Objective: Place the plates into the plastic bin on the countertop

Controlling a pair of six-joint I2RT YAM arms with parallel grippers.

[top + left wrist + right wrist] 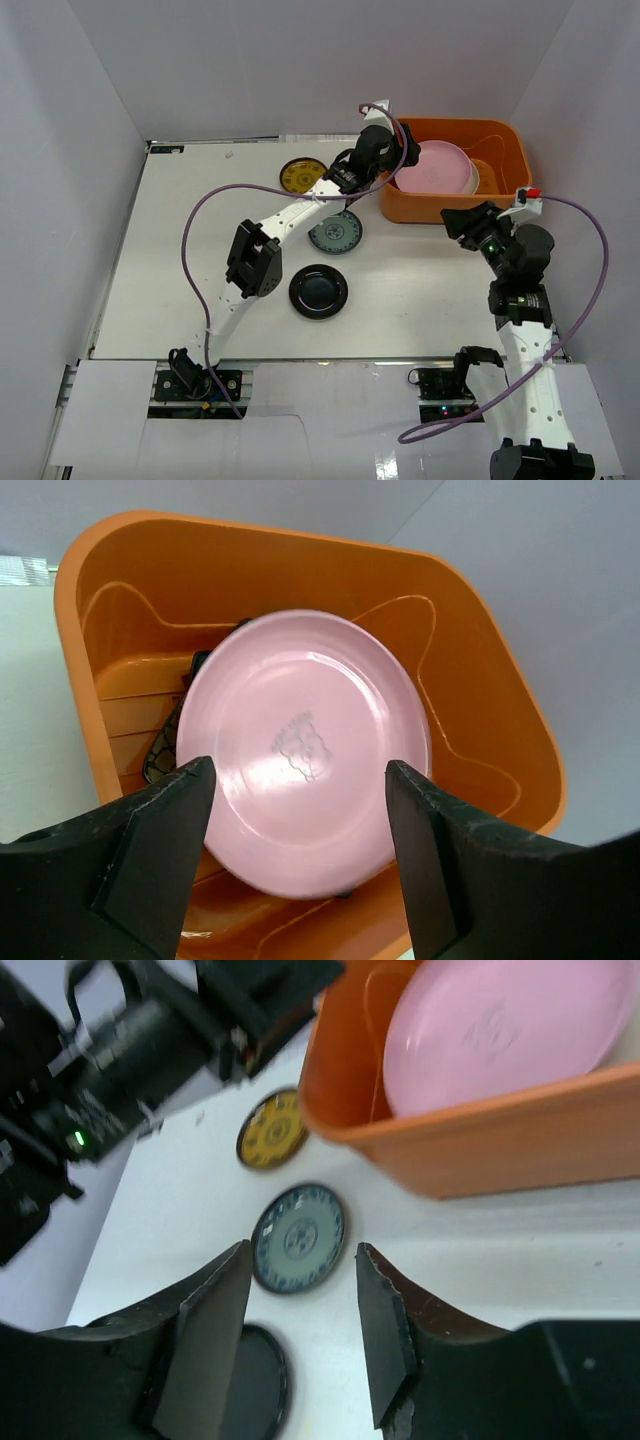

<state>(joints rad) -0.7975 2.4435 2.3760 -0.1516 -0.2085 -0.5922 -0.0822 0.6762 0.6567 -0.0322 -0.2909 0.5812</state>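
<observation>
Right end effector [303, 1255] hangs open and empty at 5 o'clock of the bin [110, 680]. On the matte white worktop [180, 260] lie the glossy black plate [318, 291], the blue plate [335, 232] at its 12 o'clock, and the yellow plate [302, 175] farther, at 11. Left end effector [300, 770] gapes above the smooth pink plate [435, 168], tilted inside the orange plastic bin; best lift straight up, clearing the flared rim.

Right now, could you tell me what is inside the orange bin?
A pink plate lies on top in the orange bin. A dark patterned dish peeks out from under it, and a pale rim shows at its edge in the top view. Anything else beneath is covered.
</observation>
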